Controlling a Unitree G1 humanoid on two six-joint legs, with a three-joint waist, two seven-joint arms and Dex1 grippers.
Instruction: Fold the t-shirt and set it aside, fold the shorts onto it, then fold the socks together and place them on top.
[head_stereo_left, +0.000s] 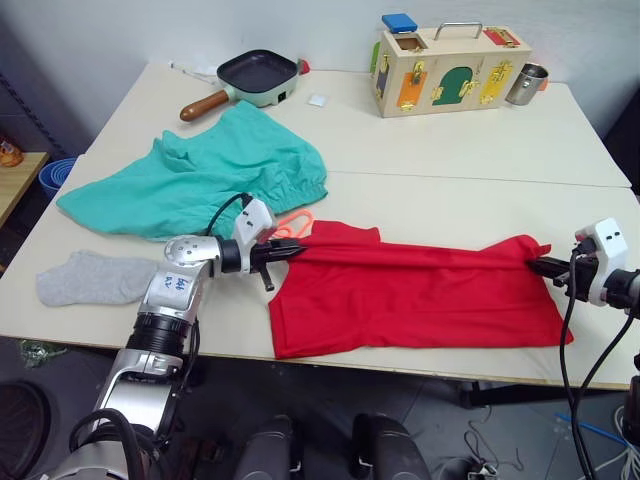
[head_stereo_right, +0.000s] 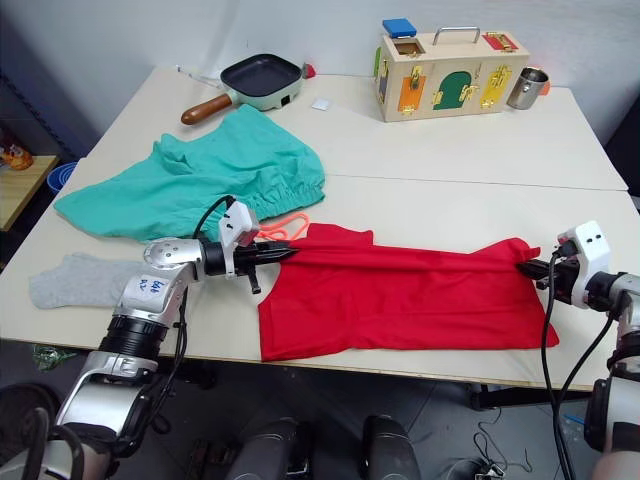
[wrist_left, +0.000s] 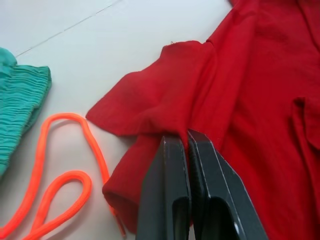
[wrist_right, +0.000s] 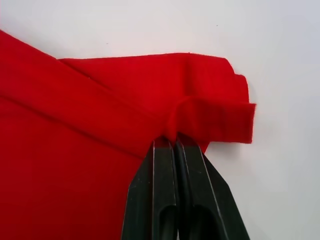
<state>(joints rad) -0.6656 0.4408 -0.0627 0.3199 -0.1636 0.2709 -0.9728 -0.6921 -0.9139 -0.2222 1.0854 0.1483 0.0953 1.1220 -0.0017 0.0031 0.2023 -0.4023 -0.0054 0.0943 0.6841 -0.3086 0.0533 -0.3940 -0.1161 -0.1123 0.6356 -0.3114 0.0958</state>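
While each tool's tips seem buried in folds, left tool (head_stereo_left: 296, 250) and right tool (head_stereo_left: 533, 265) pinch the t-shirt (head_stereo_left: 420, 295)

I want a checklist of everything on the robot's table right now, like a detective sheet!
Surface: pale table, two tops pushed together.
Job's things: red t-shirt stretched flat along the near edge; teal shorts spread out behind the left arm, orange drawstring lying loose on the table; one grey sock at the near left edge.
Clutter: frying pan, wooden latch box, metal cup and a small white square at the far side.
Grippers: left gripper shut on one end of the t-shirt; right gripper shut on the other end.
Cables: black cable hanging from the right arm.
Surroundings: blue tub beside the table.
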